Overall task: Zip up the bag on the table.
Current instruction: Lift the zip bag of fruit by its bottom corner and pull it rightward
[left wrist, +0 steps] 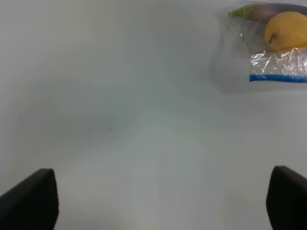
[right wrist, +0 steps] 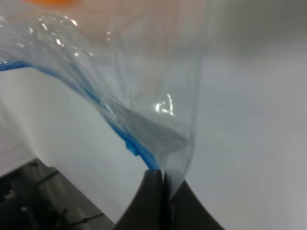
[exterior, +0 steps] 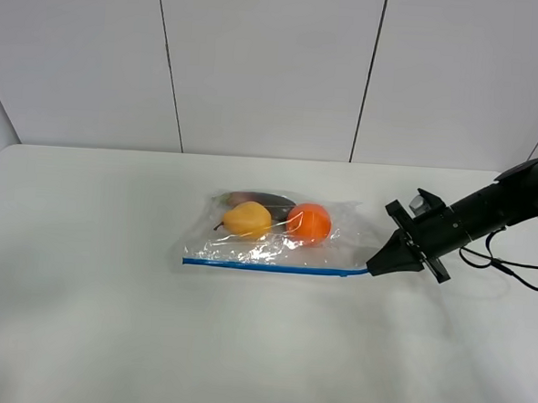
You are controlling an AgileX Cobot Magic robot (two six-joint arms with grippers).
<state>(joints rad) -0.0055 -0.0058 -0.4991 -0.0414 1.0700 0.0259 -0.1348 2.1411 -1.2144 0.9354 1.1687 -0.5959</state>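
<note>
Pinching zip end of bag (exterior: 266, 247), right gripper (exterior: 372, 269).

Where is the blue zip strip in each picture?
Exterior high: the zip strip runs along the bag's near edge and ends at the right gripper.
Left wrist: a short end shows beside the pear, far from the open left gripper.
Right wrist: it slants down into the shut gripper.
Shared landmark: the clear bag.
</note>
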